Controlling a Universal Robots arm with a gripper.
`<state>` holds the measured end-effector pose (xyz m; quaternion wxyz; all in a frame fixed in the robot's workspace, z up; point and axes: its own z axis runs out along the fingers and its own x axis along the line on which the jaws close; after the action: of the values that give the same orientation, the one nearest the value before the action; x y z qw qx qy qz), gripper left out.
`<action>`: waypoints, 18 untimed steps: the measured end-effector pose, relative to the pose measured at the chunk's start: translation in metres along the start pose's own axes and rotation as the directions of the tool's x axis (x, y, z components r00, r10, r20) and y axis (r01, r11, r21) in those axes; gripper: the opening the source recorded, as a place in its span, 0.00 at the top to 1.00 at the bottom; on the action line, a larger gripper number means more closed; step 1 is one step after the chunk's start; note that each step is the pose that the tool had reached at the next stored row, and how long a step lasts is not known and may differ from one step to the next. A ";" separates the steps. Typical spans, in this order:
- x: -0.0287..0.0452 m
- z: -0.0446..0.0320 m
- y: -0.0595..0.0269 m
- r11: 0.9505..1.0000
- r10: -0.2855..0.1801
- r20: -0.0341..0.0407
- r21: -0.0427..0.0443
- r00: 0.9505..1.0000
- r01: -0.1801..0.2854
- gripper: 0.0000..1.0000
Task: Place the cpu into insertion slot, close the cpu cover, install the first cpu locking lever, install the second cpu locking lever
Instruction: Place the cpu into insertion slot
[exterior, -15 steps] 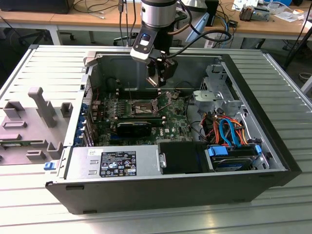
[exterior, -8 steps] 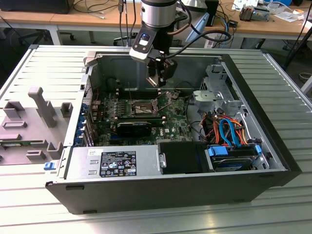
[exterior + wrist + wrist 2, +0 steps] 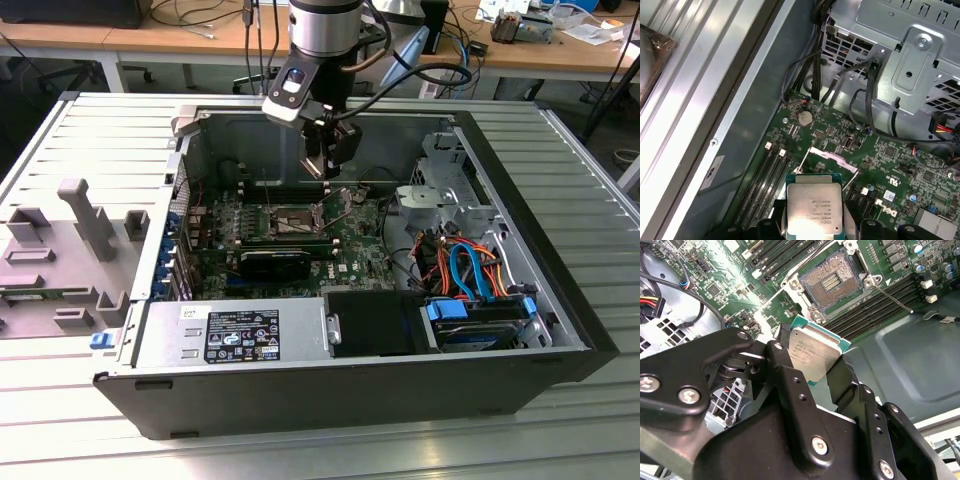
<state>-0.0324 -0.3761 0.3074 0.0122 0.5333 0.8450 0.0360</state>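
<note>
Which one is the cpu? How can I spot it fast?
Find the big open computer case, then the black gripper hanging over the green board inside. The cpu is the small flat square it holds, near the empty insertion slot. Unlike the dark parts around it, the cpu has a shiny silver-grey top with a thin green edge.

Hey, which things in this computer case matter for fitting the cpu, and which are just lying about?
Job: cpu, held in the gripper; insertion slot; locking lever.
Lying about: memory slots; power supply; coin battery.
</note>
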 end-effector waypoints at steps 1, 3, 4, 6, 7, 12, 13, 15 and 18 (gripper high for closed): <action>0.0000 0.0000 0.0000 1.000 0.003 0.000 0.000 1.000 -0.003 0.46; 0.0000 0.0000 0.0000 1.000 0.010 0.001 0.000 1.000 -0.010 0.46; 0.0000 0.0001 0.0000 1.000 0.014 0.001 0.000 1.000 -0.014 0.46; 0.0000 0.0001 0.0000 1.000 0.019 0.001 0.000 1.000 -0.019 0.46; 0.0000 0.0001 0.0000 1.000 0.022 0.002 0.000 1.000 -0.022 0.46; 0.0000 0.0002 0.0000 0.999 0.040 0.003 -0.001 0.999 -0.040 0.46; 0.0000 0.0002 0.0000 0.999 0.043 0.003 -0.001 0.999 -0.043 0.46; 0.0000 0.0002 0.0000 0.999 0.048 0.004 -0.001 0.999 -0.048 0.46; 0.0000 0.0003 0.0000 0.998 0.059 0.004 -0.001 0.998 -0.059 0.46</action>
<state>-0.0324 -0.3761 0.3071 0.0133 0.5580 0.8290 0.0356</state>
